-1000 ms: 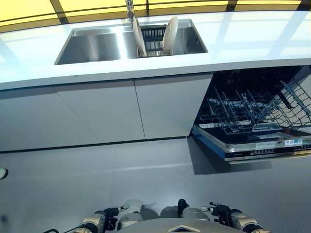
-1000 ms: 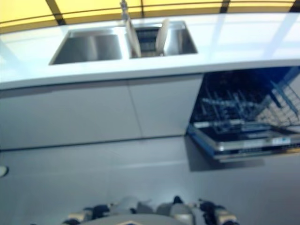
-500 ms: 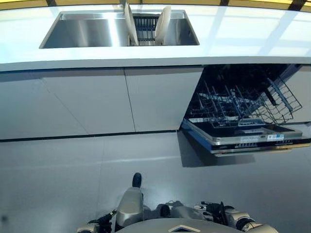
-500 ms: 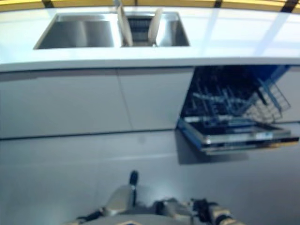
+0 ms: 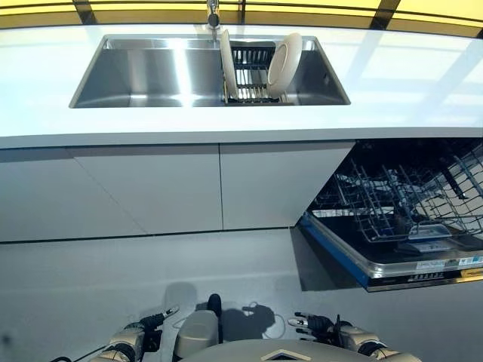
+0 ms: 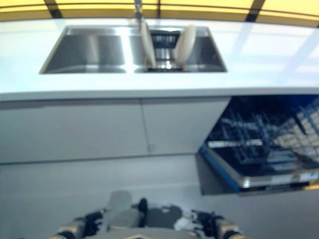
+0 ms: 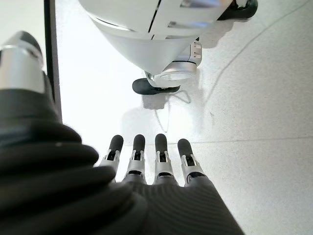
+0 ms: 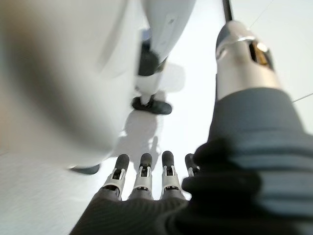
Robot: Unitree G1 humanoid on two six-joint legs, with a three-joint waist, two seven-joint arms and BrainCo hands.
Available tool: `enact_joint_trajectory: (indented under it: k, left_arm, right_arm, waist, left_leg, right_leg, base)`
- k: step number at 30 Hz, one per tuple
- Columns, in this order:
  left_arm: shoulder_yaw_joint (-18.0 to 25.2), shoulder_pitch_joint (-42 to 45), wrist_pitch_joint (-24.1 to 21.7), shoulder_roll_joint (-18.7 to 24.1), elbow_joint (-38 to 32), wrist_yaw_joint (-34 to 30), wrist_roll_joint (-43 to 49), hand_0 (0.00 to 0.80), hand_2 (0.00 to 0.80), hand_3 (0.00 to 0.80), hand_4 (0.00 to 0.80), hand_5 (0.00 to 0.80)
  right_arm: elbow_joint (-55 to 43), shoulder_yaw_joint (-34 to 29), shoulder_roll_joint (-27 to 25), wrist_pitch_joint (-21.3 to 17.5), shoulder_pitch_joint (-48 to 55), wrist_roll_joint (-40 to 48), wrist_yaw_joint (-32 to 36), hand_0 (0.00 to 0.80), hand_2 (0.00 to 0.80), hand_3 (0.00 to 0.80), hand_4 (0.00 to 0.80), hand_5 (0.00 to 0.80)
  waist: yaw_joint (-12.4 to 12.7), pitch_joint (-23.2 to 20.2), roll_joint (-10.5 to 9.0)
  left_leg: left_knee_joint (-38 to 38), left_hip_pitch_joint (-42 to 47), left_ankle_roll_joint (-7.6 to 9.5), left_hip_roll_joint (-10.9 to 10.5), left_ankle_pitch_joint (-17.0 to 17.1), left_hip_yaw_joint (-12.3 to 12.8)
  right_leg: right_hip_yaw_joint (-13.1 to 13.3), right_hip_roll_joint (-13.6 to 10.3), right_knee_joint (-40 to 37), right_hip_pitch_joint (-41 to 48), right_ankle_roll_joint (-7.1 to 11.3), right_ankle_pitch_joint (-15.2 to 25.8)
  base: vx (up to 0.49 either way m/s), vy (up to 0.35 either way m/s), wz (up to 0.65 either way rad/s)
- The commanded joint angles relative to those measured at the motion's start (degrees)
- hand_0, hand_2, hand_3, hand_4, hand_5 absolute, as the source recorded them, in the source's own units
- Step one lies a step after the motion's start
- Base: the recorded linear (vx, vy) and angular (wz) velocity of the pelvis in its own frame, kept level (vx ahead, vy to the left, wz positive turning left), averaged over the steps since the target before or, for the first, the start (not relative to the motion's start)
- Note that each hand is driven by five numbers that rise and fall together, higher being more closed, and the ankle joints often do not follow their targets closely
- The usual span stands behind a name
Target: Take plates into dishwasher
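Note:
Two cream plates stand on edge in a dark rack (image 5: 250, 72) inside the steel sink (image 5: 143, 75): one thin, seen edge-on (image 5: 228, 64), one tilted to the right (image 5: 284, 54). To the right below the counter, the dishwasher (image 5: 407, 219) stands open with its wire rack (image 5: 392, 204) pulled out. My left hand (image 5: 147, 323) and right hand (image 5: 317, 326) hang low at the bottom of the head views, far from the plates. Both show straight fingers (image 7: 146, 156) (image 8: 146, 171) over the floor and hold nothing.
A white counter (image 5: 392, 83) runs across the view with grey cabinet doors (image 5: 151, 188) beneath it. A faucet (image 5: 213, 13) rises behind the sink. Grey floor (image 5: 90, 286) lies between me and the cabinets. The open dishwasher door (image 5: 377, 264) juts out over the floor at right.
The whole picture has shifted: the camera moved, so sink and dishwasher sit lower and further right in view. Both hands stay low and empty.

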Motion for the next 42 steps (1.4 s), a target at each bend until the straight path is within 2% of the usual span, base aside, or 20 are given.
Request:
enact_joint_trajectory:
  k: [1,6,8,11,13,15,17,18,19,22,24,26,27,32,42]
  left_arm:
    - [-1.7,0.0,0.8,-0.8,0.6,-0.7,1.0,0.000,0.000,0.000,0.000,0.000]
    - [-1.9,-0.1,1.4,-0.7,0.6,-0.7,0.2,0.000,0.000,0.000,0.000,0.000]
    - [-1.9,-0.2,1.2,-0.3,0.5,-0.6,0.4,0.000,0.000,0.000,0.000,0.000]
    - [-2.4,-0.7,1.4,0.3,0.7,-1.5,1.8,0.000,0.000,0.000,0.000,0.000]
    - [-2.7,-0.4,1.5,0.6,0.6,-1.8,2.8,0.000,0.000,0.000,0.000,0.000]
    - [-2.7,-0.1,2.0,0.6,0.3,-2.5,4.1,0.000,0.000,0.000,0.000,0.000]
    - [-2.5,0.3,1.6,0.4,0.4,-2.7,4.5,0.000,0.000,0.000,0.000,0.000]
    - [-2.5,0.6,1.4,0.3,0.4,-2.7,4.9,0.000,0.000,0.000,0.000,0.000]
    - [-2.5,0.9,1.1,0.2,0.6,-2.4,5.2,0.000,0.000,0.000,0.000,0.000]
    - [-3.0,0.6,1.1,-0.5,0.4,-1.6,3.8,0.000,0.000,0.000,0.000,0.000]
    - [-3.0,0.4,1.6,-0.8,0.1,-1.2,2.7,0.000,0.000,0.000,0.000,0.000]
    - [-2.2,0.1,3.0,-1.0,-0.5,-0.6,1.8,0.000,0.000,0.000,0.000,0.000]
    - [-1.5,0.4,3.2,-1.3,-1.5,-0.5,3.4,0.000,0.000,0.000,0.000,0.000]
    - [-2.1,2.0,3.3,-0.6,-4.1,-1.3,3.8,0.000,0.000,0.000,0.000,0.000]
    - [-2.2,3.8,5.7,0.2,-6.6,-0.2,2.4,0.000,0.000,0.000,0.000,0.000]
  right_arm:
    - [-4.4,1.0,-2.6,-2.6,0.0,0.5,3.2,0.000,0.000,0.000,0.000,0.000]
    - [-5.6,1.6,-2.5,-4.8,-0.4,-0.2,3.1,0.000,0.000,0.000,0.000,0.000]
    - [-5.9,2.1,-2.5,-4.9,-0.6,-0.7,2.8,0.000,0.000,0.000,0.000,0.000]
    - [-6.8,2.1,-2.5,-5.6,-0.2,1.1,1.2,0.000,0.000,0.000,0.000,0.000]
    - [-8.0,2.1,-2.8,-5.4,0.4,2.0,-0.2,0.000,0.000,0.000,0.000,0.000]
    - [-8.7,1.8,-3.3,-5.3,1.0,3.5,-0.6,0.000,0.000,0.000,0.000,0.000]
    - [-8.9,1.7,-3.8,-5.3,1.0,4.0,-0.3,0.000,0.000,0.000,0.000,0.000]
    - [-8.8,1.6,-4.1,-5.5,1.0,4.0,0.4,0.000,0.000,0.000,0.000,0.000]
    - [-8.5,1.5,-4.4,-5.8,1.1,3.7,1.2,0.000,0.000,0.000,0.000,0.000]
    - [-8.0,1.3,-5.2,-7.5,1.4,3.1,2.2,0.000,0.000,0.000,0.000,0.000]
    - [-7.8,1.2,-5.3,-8.1,1.0,2.7,2.0,0.000,0.000,0.000,0.000,0.000]
    - [-8.9,2.5,-5.0,-6.9,0.2,1.8,0.2,0.000,0.000,0.000,0.000,0.000]
    - [-10.5,3.0,-5.3,-6.2,-0.2,1.6,-0.5,0.000,0.000,0.000,0.000,0.000]
    - [-16.5,2.7,-6.9,-5.0,-0.8,3.7,-1.4,0.000,0.000,0.000,0.000,0.000]
    - [-25.7,3.3,-7.1,-2.4,1.1,4.1,-2.0,0.000,0.000,0.000,0.000,0.000]
  waist:
    - [0.5,-0.6,2.41]
    - [0.6,-1.3,1.78]
    - [0.8,-1.8,1.86]
    - [1.1,-2.7,1.92]
    - [-0.2,-2.7,2.14]
    - [-2.1,-2.3,2.08]
    - [-3.9,-1.0,2.74]
    - [-5.2,-0.2,2.87]
    - [-6.7,0.5,2.22]
    - [-10.2,2.2,2.73]
    - [-10.3,2.4,2.97]
    - [-8.8,1.7,1.91]
    - [-8.4,1.3,2.01]
    - [-8.1,0.5,2.33]
    - [-9.2,1.7,3.02]
  left_leg:
    - [3.4,-5.6,0.26,1.8,0.4,-2.5]
    - [4.6,-4.8,1.90,-0.2,-1.7,-3.0]
    - [4.5,-4.6,2.60,-0.6,-2.1,-3.0]
    - [4.3,-4.7,3.71,-1.3,-2.5,-3.0]
    - [3.4,-3.0,4.11,-1.4,-3.0,-3.3]
    - [2.0,-0.4,3.70,-1.6,-3.1,-3.3]
    - [0.2,3.5,2.89,-0.8,-3.7,-3.6]
    - [-1.0,6.1,2.56,-0.4,-4.4,-3.8]
    - [-2.0,8.8,2.27,-0.9,-5.6,-4.4]
    - [-4.1,14.8,1.96,-1.1,-7.8,-8.1]
    - [-3.7,15.3,2.22,-1.4,-8.6,-8.9]
    - [-0.5,13.2,2.39,-2.7,-9.9,-9.2]
    - [0.0,13.3,1.76,-2.0,-9.9,-8.5]
    - [-2.4,15.0,0.99,-1.0,-9.3,-6.3]
    - [-2.2,14.0,0.96,0.6,-9.2,-3.8]
  right_leg:
    - [-0.1,-3.2,4.0,-1.8,3.06,12.7]
    - [0.5,-3.9,6.8,-3.7,2.94,17.2]
    - [1.1,-3.5,9.4,-3.8,2.74,18.3]
    - [1.8,-1.6,16.7,-4.3,2.67,21.4]
    - [3.2,1.2,19.5,-7.5,2.26,20.5]
    - [2.4,3.7,17.5,-11.9,1.88,19.0]
    - [-1.1,3.5,14.3,-18.1,1.55,17.8]
    - [-2.8,2.9,11.3,-21.9,1.65,18.3]
    - [-4.0,2.2,6.3,-24.9,2.30,20.3]
    - [-3.9,4.5,-1.2,-30.3,3.16,22.8]
    - [-3.8,4.6,0.1,-30.9,2.68,22.6]
    - [-4.1,4.0,-2.0,-25.3,1.72,20.5]
    - [-3.9,4.0,-2.1,-23.6,1.48,19.7]
    - [-4.6,4.4,-5.0,-19.5,0.92,18.5]
    - [-4.9,4.1,-1.8,-20.7,0.93,15.9]
  base:
    - [0.161,0.087,0.13]
    - [0.159,0.078,0.21]
    - [0.134,0.096,0.18]
    - [0.117,0.097,0.01]
    - [0.190,0.081,0.02]
    - [0.230,0.020,0.25]
    - [0.252,-0.068,0.28]
    - [0.333,-0.155,0.07]
    - [0.368,-0.174,0.00]
    - [0.325,-0.156,0.10]
    - [0.098,-0.096,0.21]
    - [0.049,-0.165,0.62]
    - [0.064,-0.152,0.79]
    - [0.076,-0.075,0.09]
    - [0.060,-0.076,-0.11]
